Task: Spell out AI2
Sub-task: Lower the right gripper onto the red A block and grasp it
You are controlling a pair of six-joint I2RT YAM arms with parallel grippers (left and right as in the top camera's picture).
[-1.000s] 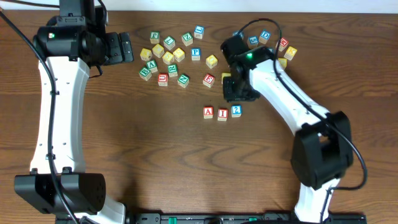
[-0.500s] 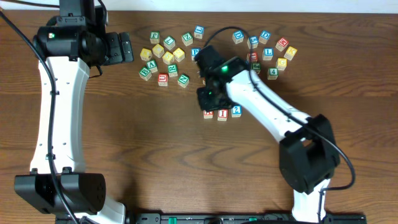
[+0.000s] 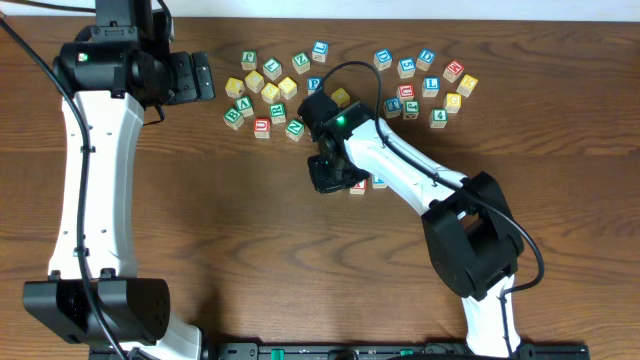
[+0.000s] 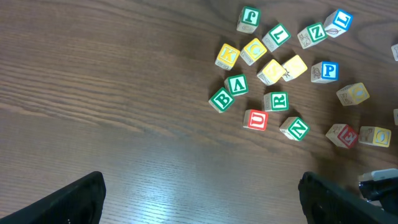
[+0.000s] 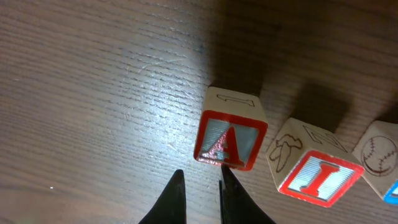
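Three blocks lie in a row on the wooden table: a red A block [image 5: 231,137], a red I block [image 5: 314,169] and the edge of a blue 2 block [image 5: 387,163]. In the overhead view the I block [image 3: 357,187] and the 2 block [image 3: 380,182] show, while the A block is hidden under my right gripper [image 3: 328,175]. In the right wrist view my right gripper [image 5: 199,179] has its fingers nearly together and empty, with the tips just below and left of the A block. My left gripper [image 3: 192,77] is open and empty at the back left; its fingers [image 4: 202,193] are wide apart.
A cluster of loose letter blocks [image 3: 265,90] lies at the back middle, also seen in the left wrist view [image 4: 273,68]. A second cluster [image 3: 430,80] lies at the back right. The right arm's cable loops over the blocks at the back.
My right arm has swung left, from behind and to the right of the row to over the A block at its left end. The left arm has not moved.
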